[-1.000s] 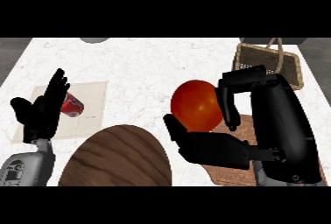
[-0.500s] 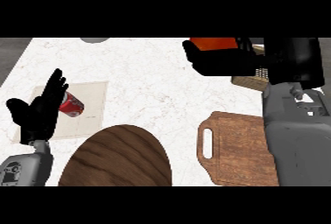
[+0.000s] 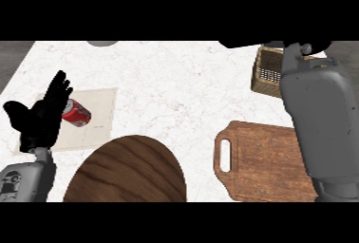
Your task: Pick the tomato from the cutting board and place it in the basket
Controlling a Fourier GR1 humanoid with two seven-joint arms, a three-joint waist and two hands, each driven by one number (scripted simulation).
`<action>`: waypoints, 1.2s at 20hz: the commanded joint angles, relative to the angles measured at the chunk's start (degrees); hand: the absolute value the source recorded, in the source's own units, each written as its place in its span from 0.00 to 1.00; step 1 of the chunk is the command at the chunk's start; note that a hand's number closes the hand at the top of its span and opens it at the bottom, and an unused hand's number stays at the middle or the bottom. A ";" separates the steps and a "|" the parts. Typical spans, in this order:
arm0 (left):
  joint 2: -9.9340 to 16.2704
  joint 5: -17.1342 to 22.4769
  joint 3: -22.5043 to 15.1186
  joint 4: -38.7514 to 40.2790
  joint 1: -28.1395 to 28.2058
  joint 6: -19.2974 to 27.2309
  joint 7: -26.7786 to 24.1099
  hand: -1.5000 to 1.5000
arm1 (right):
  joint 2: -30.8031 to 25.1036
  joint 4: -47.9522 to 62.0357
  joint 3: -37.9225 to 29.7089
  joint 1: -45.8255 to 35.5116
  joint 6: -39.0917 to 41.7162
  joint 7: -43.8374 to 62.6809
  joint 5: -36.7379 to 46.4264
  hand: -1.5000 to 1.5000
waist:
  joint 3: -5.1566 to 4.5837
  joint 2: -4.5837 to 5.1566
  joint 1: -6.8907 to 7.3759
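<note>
while the right hand [image 3: 242, 43] reaches above the basket [image 3: 269, 71] (fingers unclear), left hand [image 3: 41, 118] spread, can [image 3: 76, 113] label unreadable

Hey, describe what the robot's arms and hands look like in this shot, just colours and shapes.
Both forearms are grey, smooth and blocky. The right forearm is a broad rounded casing with a small round fitting near the wrist. The left forearm shows a lighter grey panel with small dark details. The left robot hand is matte black with slender fingers and a thumb. The right robot hand shows only as a black shape at the top edge.
</note>
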 commanded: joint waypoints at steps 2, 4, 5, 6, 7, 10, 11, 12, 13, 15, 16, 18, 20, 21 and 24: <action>-0.07 -0.56 -0.11 -0.49 -0.59 0.36 0.91 0.50 | -0.74 10.45 -1.90 1.44 -3.49 -7.90 1.10 1.00 | 0.03 0.05 0.03; -2.23 -1.81 -1.50 2.16 -1.31 1.58 -1.12 0.50 | -2.57 13.65 -3.44 0.73 -2.37 -9.49 0.35 1.00 | 0.02 0.10 -0.17; -1.17 -0.36 -0.13 2.46 -2.47 0.57 -0.42 0.50 | -3.94 16.93 -4.53 -3.57 -1.35 -9.21 0.33 1.00 | 0.01 0.09 0.00; -2.02 -1.41 -0.92 1.30 1.03 1.13 -1.89 0.50 | -4.53 13.65 -4.21 -0.42 0.30 -9.10 -0.41 1.00 | 0.02 -0.07 -0.21; 1.08 0.98 1.90 1.78 -0.81 -1.35 -1.38 0.50 | -4.03 16.53 -4.71 -0.04 -2.48 -11.32 0.41 1.00 | 0.02 0.00 -0.07; -2.85 -1.89 -1.10 4.26 0.38 1.19 -4.62 0.50 | -7.65 20.11 -8.62 -4.85 2.36 -11.48 -3.68 1.00 | 0.01 0.09 -0.12; 1.22 0.96 1.88 0.27 -1.41 -1.20 1.19 0.50 | -6.64 16.55 -7.48 0.38 0.78 -13.60 -3.22 1.00 | 0.03 -0.11 -0.28; -3.16 -2.90 -1.56 1.53 2.22 2.19 -4.04 0.50 | -7.68 20.27 -8.05 -1.60 2.08 -15.34 -3.77 1.00 | 0.02 -0.01 -0.10; -0.38 -1.35 -0.28 -0.29 -0.07 0.06 -0.19 0.50 | -7.30 20.67 -8.96 -1.09 1.43 -16.00 -4.69 1.00 | 0.03 -0.06 -0.11; -1.13 -1.06 0.07 3.17 -0.62 -0.06 -2.94 0.50 | -7.91 24.90 -10.70 -1.89 0.88 -20.20 -6.11 1.00 | 0.03 0.11 -0.01; -1.95 -1.91 -1.04 -0.07 -0.49 1.26 -0.05 0.50 | -7.77 22.74 -10.86 -1.51 1.48 -17.90 -6.77 1.00 | 0.03 -0.05 -0.15; 1.56 1.14 2.90 4.33 -1.66 -2.36 -3.44 0.50 | -10.06 28.76 -12.33 -3.99 2.15 -22.04 -7.30 1.00 | 0.02 0.17 0.14; -0.47 -1.15 0.31 1.60 -0.44 0.11 -1.20 0.50 | -18.30 20.83 3.86 -0.37 4.99 -28.34 10.01 1.00 | -0.16 0.39 -0.43; -1.02 -1.08 -0.49 0.84 0.11 -0.29 -1.24 0.50 | -18.66 21.69 5.21 -0.94 3.20 -29.66 12.21 1.00 | -0.08 0.48 0.75; -0.30 -0.15 -0.37 -1.26 -0.20 -1.30 0.51 0.50 | -20.72 25.23 6.67 -2.00 -0.55 -34.30 16.21 1.00 | 0.04 0.43 1.53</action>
